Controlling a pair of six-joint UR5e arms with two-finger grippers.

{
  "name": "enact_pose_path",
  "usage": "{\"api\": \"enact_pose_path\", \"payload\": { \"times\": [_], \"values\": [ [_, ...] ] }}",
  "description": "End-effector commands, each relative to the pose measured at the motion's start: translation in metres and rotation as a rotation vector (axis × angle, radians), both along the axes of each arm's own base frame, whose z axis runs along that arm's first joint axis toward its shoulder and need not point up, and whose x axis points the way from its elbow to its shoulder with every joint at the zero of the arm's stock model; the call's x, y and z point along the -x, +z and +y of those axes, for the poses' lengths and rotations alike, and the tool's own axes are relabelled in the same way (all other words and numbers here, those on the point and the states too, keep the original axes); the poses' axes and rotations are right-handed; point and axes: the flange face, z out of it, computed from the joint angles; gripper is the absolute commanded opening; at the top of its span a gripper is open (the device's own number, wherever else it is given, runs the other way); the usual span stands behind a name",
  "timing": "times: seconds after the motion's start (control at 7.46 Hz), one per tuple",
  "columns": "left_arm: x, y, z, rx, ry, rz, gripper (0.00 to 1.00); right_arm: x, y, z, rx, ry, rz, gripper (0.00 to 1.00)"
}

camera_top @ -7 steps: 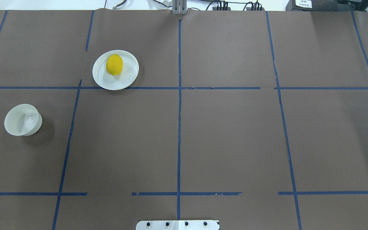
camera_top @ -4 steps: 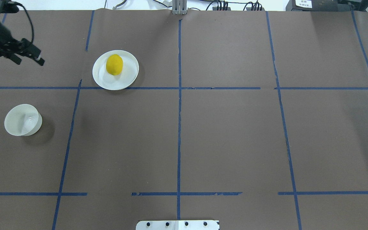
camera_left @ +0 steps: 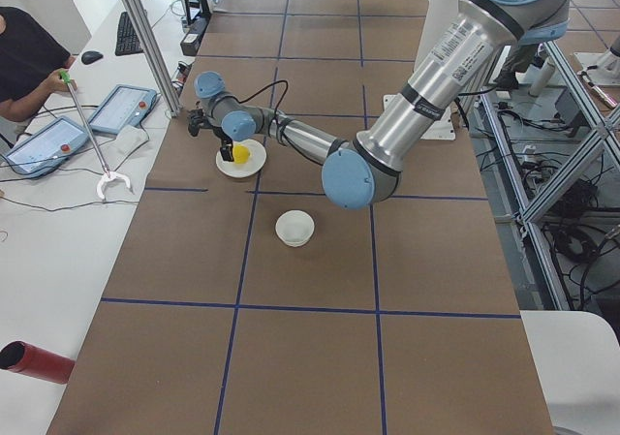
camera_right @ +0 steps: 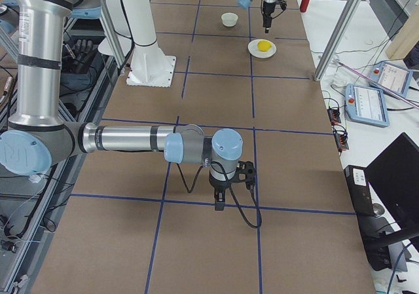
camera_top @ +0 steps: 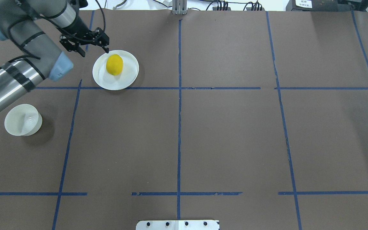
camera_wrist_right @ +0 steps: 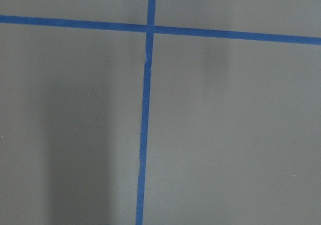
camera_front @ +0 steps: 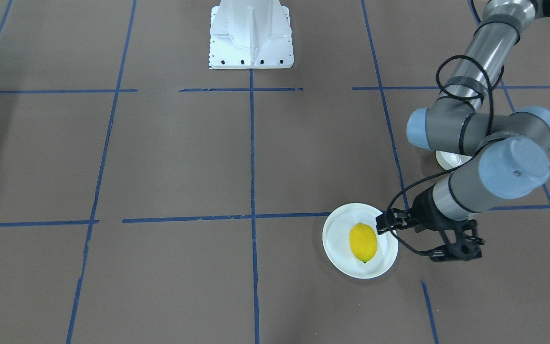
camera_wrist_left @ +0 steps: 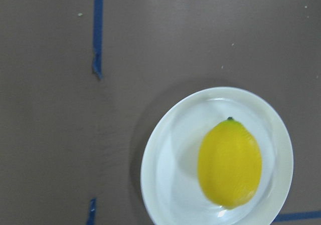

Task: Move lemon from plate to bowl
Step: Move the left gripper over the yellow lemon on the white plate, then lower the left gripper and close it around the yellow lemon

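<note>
The yellow lemon (camera_top: 114, 64) lies on the flat white plate (camera_top: 113, 84) at the far left of the table; the left wrist view shows the lemon (camera_wrist_left: 229, 164) on the plate (camera_wrist_left: 160, 170) from above. The small white bowl (camera_top: 22, 119) stands empty nearer the robot, at the left edge. My left gripper (camera_top: 94, 52) is open and empty, hovering just beside the plate's far-left rim, apart from the lemon. In the front-facing view the gripper (camera_front: 407, 243) is to the right of the lemon (camera_front: 363, 241). My right gripper (camera_right: 219, 202) shows only in the exterior right view; I cannot tell whether it is open or closed.
Brown paper with blue tape lines (camera_top: 179, 111) covers the table. The robot's white base plate (camera_front: 251, 33) stands at the middle of its side. The left arm's elbow (camera_front: 513, 167) partly hides the bowl (camera_front: 449, 160) in the front-facing view.
My left arm has come in from the left edge and swung right, so its open gripper now hovers by the plate's rim. Lemon, plate and bowl have not moved.
</note>
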Motion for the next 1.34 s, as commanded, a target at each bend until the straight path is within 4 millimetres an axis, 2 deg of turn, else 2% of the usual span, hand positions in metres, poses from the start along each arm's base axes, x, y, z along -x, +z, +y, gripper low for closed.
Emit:
{"api": "enact_pose_path", "payload": {
  "times": [0.0,0.4,0.67,0.8,1.07,1.21],
  "values": [
    [-0.067,-0.012,0.010,0.056,-0.066,-0.062,0.99,0.000,0.000,0.000,0.000,0.000,0.000,1.00],
    [-0.080,0.000,0.011,0.021,-0.089,-0.118,0.99,0.000,0.000,0.000,0.000,0.000,0.000,1.00],
    [-0.078,0.004,0.007,-0.031,-0.107,-0.156,0.98,0.000,0.000,0.000,0.000,0.000,0.000,1.00],
    [-0.086,0.013,0.012,-0.030,-0.094,-0.170,0.98,0.000,0.000,0.000,0.000,0.000,0.000,1.00],
    [-0.087,0.014,0.012,-0.039,-0.087,-0.167,0.92,0.000,0.000,0.000,0.000,0.000,0.000,1.00],
    [-0.086,0.018,0.013,-0.045,-0.077,-0.171,0.77,0.000,0.000,0.000,0.000,0.000,0.000,1.00]
  ]
}}
